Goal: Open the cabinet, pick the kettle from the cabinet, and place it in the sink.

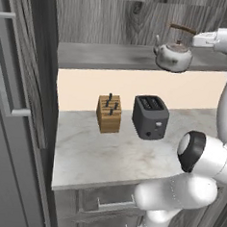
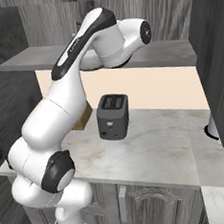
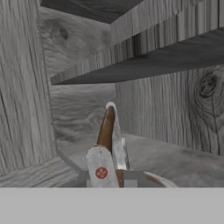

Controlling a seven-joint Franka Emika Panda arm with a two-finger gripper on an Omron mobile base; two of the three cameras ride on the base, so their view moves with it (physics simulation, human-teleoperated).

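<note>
We see the arm reaching high, its white wrist entering the left base view from the right edge at shelf height. Our gripper (image 3: pixel 109 173) is nearly closed, pinched on the brown handle of the kettle (image 1: pixel 173 56). The kettle hangs at the front edge of the cabinet (image 1: pixel 118 19) shelf, above the tabletop (image 1: pixel 107 153); we cannot tell whether it touches the shelf. Below stand a toaster (image 1: pixel 150 117) and a knife block (image 1: pixel 108 113). In the right base view the arm hides the kettle and most of the knife block.
</note>
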